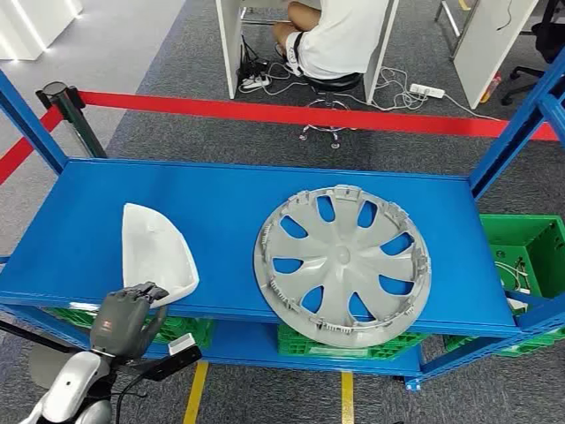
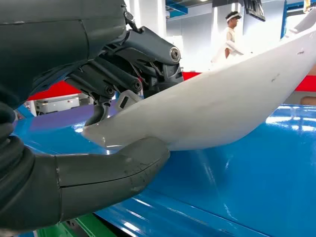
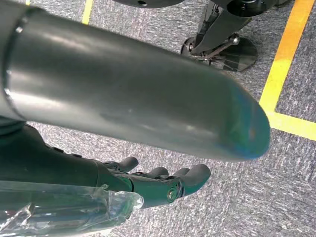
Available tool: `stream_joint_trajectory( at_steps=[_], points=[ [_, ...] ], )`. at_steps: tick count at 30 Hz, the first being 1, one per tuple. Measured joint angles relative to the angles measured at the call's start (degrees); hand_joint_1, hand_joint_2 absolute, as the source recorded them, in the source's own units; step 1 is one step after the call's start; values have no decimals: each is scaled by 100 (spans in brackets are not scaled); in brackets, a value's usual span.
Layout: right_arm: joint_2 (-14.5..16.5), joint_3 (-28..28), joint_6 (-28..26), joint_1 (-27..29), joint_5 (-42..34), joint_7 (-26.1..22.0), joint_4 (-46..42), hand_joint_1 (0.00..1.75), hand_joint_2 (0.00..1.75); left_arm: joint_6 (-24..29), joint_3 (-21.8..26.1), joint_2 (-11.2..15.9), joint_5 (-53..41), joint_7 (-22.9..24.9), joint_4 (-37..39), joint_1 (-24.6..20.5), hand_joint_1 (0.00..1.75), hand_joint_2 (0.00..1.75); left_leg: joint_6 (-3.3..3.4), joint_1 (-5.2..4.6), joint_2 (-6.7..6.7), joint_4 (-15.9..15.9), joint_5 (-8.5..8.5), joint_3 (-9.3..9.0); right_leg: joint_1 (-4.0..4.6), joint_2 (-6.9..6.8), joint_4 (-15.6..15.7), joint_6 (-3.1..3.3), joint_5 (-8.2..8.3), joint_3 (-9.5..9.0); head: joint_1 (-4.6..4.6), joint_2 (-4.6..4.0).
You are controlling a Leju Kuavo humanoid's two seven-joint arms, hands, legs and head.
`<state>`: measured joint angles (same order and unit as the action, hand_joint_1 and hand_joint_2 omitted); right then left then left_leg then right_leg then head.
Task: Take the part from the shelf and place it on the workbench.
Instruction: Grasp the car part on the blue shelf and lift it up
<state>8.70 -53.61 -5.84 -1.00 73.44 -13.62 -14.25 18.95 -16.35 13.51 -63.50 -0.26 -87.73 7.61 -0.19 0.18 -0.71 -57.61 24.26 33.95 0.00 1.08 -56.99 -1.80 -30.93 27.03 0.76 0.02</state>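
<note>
A white curved plastic part (image 1: 156,247) lies at the left of the blue shelf (image 1: 220,194), its near corner at the front edge. My left hand (image 1: 126,318) grips that near corner. In the left wrist view the thumb (image 2: 111,170) presses under the white part (image 2: 231,103) and the dark fingers (image 2: 111,81) lie on top of it, with this end raised a little off the shelf surface. My right hand (image 3: 141,108) hangs over the grey carpet with its fingers (image 3: 164,182) apart and nothing in it.
A large grey hubcap (image 1: 342,263) fills the shelf's right half and overhangs its front edge. Green crates sit below (image 1: 346,344) and at the right (image 1: 526,252). Behind the shelf runs a red barrier tape (image 1: 300,115), and a person (image 1: 340,35) sits at a desk.
</note>
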Motion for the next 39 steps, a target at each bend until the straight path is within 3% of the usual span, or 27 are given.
stream_joint_trajectory(
  at_steps=[10, 12, 15, 20, 25, 33, 39],
  points=[
    [-2, -1, 3, 2, 11, -1, 0, 0, 0, 153, -17, 56, -208, 163, -20, -38, 151, 175, 0, 3, 0, 0, -1, -2, 0, 0, 0, 0, 0, 2, 1, 0],
    [-13, -1, 7, 4, 34, -15, 0, 0, 0, 527, -214, 453, -1008, 831, -166, -225, 152, 175, -3, 15, 0, -1, -4, -2, 11, 1, 0, 1, 1, 3, -1, 0],
    [-23, -2, 12, 22, 59, -46, 0, 0, 0, 868, -731, 1389, -2283, 1953, -574, -685, 155, 175, -5, 18, -9, 4, -8, -13, 18, -10, -1, 1, 2, -11, 3, 0],
    [-36, -30, 7, 22, 78, -68, 0, 0, 0, 896, -1390, 2181, -2398, 2384, -919, -1093, 158, 175, -7, 18, -12, 10, -9, -22, 15, -7, -2, 3, -1, -16, 1, 0],
    [-37, -56, 7, 27, 105, -77, 0, 0, 0, 896, -2029, 2716, -2398, 2887, -1034, -1598, 162, 175, -7, 16, -13, 10, -9, -22, 14, -11, -2, 3, -1, -18, 1, 0],
    [-37, -90, 9, 30, 114, -89, 0, 0, 0, 904, -2501, 3036, -2398, 3025, -1207, -1958, 150, 175, -7, 15, -12, 10, -9, -22, 12, -10, -2, 2, 0, -17, 1, 0],
    [-37, -138, 0, 25, 155, -98, 7, 0, 0, 1000, -2590, 3012, -2398, 2841, -1222, -1927, 150, 175, -7, 14, -12, 10, -9, -22, 11, -8, -2, 2, -1, -17, 2, 0]
  ],
)
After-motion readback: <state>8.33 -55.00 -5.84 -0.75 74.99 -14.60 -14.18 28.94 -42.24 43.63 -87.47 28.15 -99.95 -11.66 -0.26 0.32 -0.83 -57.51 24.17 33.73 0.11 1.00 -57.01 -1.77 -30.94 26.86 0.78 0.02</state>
